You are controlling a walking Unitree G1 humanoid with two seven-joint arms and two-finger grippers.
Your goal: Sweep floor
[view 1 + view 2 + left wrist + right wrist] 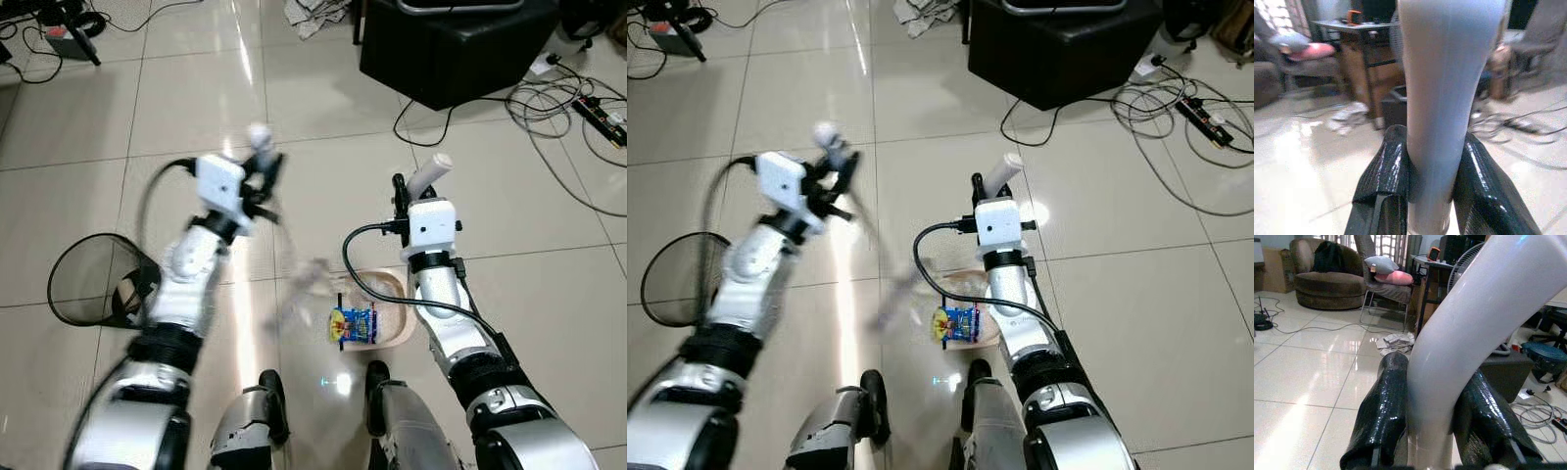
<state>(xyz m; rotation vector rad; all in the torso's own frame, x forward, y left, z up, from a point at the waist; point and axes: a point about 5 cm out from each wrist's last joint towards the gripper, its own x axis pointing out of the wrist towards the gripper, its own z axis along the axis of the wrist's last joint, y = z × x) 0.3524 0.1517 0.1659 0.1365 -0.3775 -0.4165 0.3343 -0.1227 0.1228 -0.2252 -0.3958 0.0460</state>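
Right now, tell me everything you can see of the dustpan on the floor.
The dustpan is a pale beige, plastic-looking tray lying on the tiled floor just ahead of the robot's feet. A small blue and yellow wrapper lies in it. Its white handle rises upright from it and is clamped in the right tool. The right arm's black cable passes above it.

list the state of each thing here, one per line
left gripper: shut on broom handle, raised, blurred in the head views
right gripper: shut on dustpan handle
dustpan: on the floor by the robot's feet, blue packet lying in it
bin: on the floor beside the left arm, mouth open
power strip: on the floor, cables plugged in
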